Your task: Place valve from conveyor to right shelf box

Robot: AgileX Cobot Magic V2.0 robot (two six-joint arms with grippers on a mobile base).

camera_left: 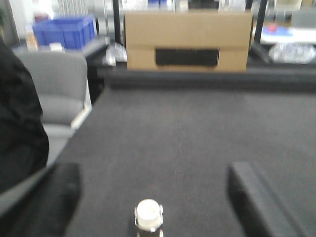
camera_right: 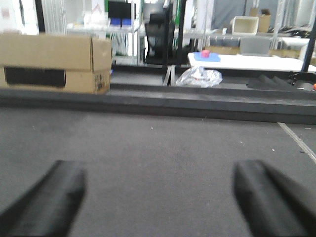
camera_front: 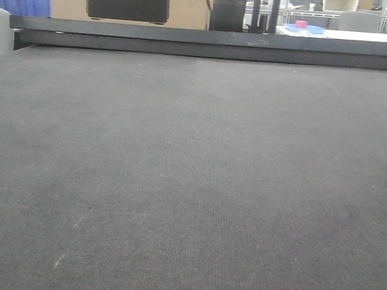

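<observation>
Valve [camera_left: 148, 215] on conveyor [camera_left: 187, 143] — cardboard box [camera_left: 187, 37] beyond

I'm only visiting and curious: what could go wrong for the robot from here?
The valve stands upright between the left gripper's open fingers, blurred and at the picture's bottom edge; closing off-centre might tip it on the belt.
The front camera doesn't show the valve, and no view shows the shelf box, so finding the drop spot may be hard.
</observation>
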